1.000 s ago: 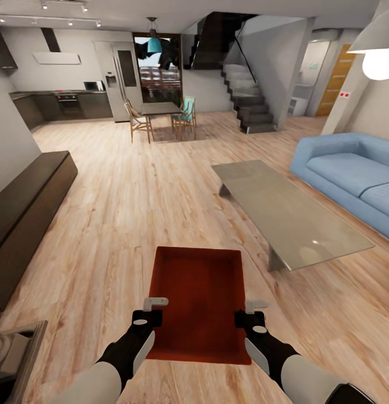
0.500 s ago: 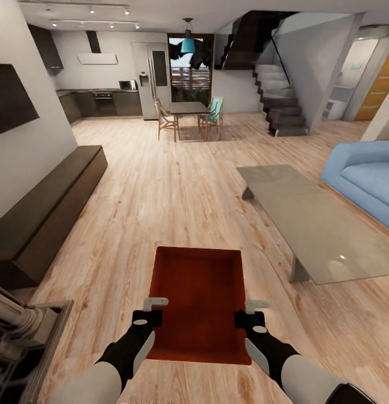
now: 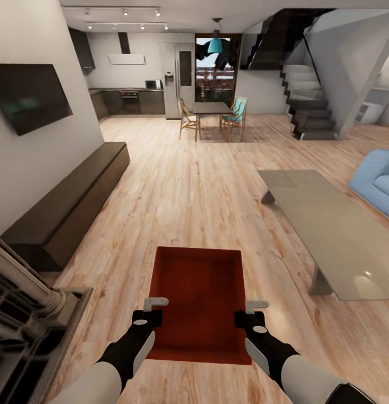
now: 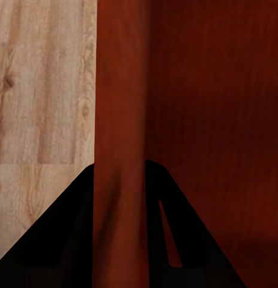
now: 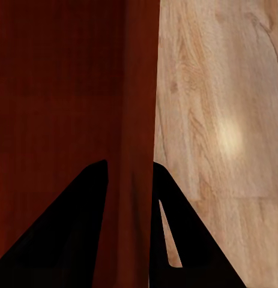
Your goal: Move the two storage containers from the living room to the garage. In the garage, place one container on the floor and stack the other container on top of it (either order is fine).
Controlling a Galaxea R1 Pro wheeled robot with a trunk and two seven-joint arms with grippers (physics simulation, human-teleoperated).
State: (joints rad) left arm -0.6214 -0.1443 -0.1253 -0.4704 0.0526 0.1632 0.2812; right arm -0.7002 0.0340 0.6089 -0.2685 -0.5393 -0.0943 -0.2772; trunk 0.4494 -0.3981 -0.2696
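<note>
One orange-red storage container (image 3: 197, 300) is held level in front of me above the living room's wood-plank floor (image 3: 189, 191). My left gripper (image 3: 151, 310) is shut on its left wall and my right gripper (image 3: 249, 312) is shut on its right wall. Seen from the left wrist, the container wall (image 4: 117, 120) runs between the two dark fingers (image 4: 60, 240). The right wrist view shows the same: the container wall (image 5: 135, 108) is clamped between the black fingers (image 5: 66, 234).
A long dark bench (image 3: 71, 205) runs along the left wall under a wall TV (image 3: 29, 92). A grey coffee table (image 3: 329, 230) and the blue sofa (image 3: 379, 182) stand at the right. A fireplace edge (image 3: 26, 314) lies near left. Dining table, kitchen and stairs are far ahead.
The whole head view has swung to the left: sofa and coffee table slid right, the TV and fireplace edge came in. The container and both grippers keep the same place in the picture.
</note>
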